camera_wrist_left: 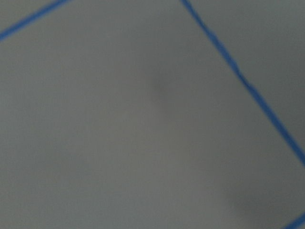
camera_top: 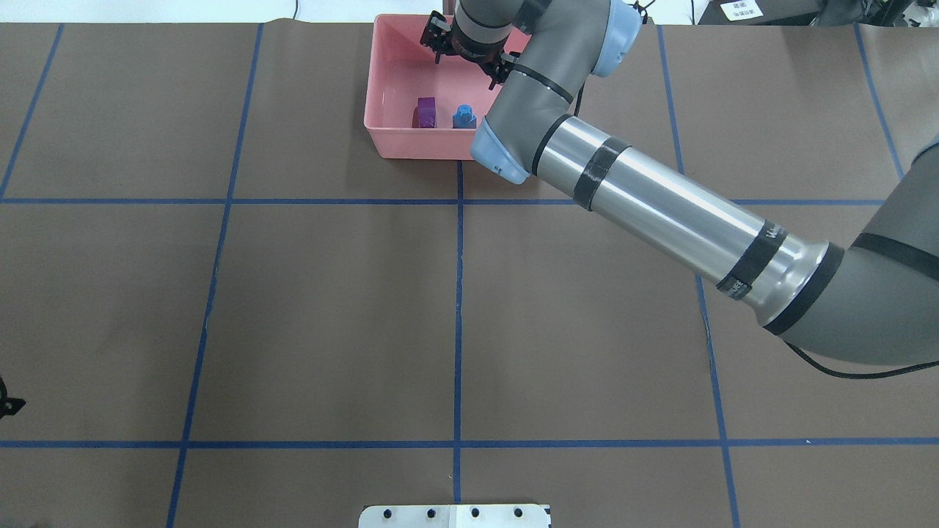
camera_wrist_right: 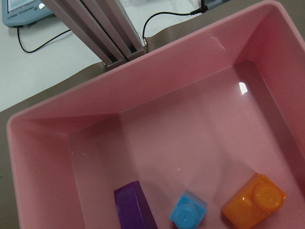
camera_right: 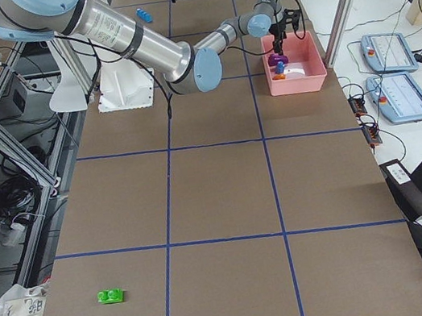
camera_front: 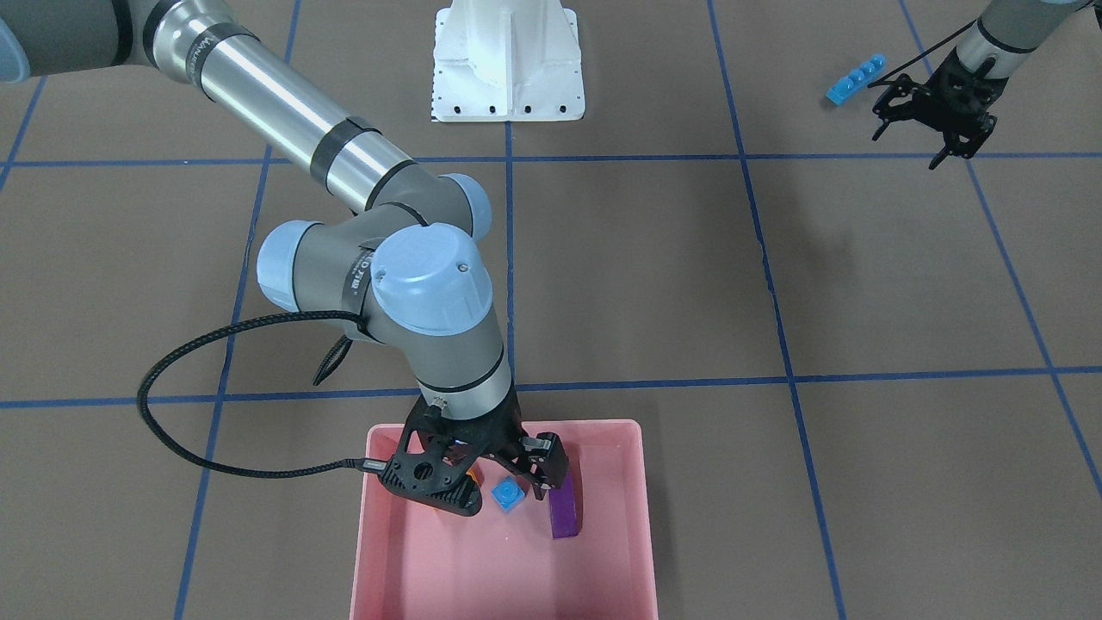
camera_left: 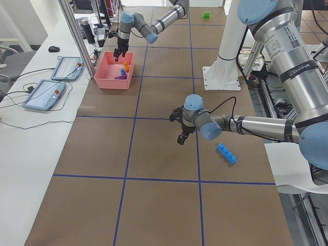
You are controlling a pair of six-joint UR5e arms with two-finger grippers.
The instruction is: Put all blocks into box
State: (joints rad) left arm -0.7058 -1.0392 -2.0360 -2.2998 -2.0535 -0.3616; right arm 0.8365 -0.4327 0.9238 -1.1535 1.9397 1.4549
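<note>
Front-facing view, foreground: the pink box (camera_front: 499,577) on the desk (camera_front: 646,284) holds the long purple sloped brick (camera_front: 564,515), the tiny blue one-stud brick (camera_front: 508,494) and the orange sloped brick (camera_wrist_right: 254,199). The right tool (camera_front: 508,482) hangs over them, fingers apart and empty. Background: the left tool (camera_front: 908,146), fingers apart and empty, hovers just beside the long blue four-stud brick (camera_front: 857,79) on the desk. The green two-stud brick (camera_right: 111,295) lies alone, well apart from the box.

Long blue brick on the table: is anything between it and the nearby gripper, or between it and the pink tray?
Nothing visible does. The long blue brick lies beside the open left gripper, only table between them. The right gripper hangs open over the pink tray, possibly crowding a drop.
</note>
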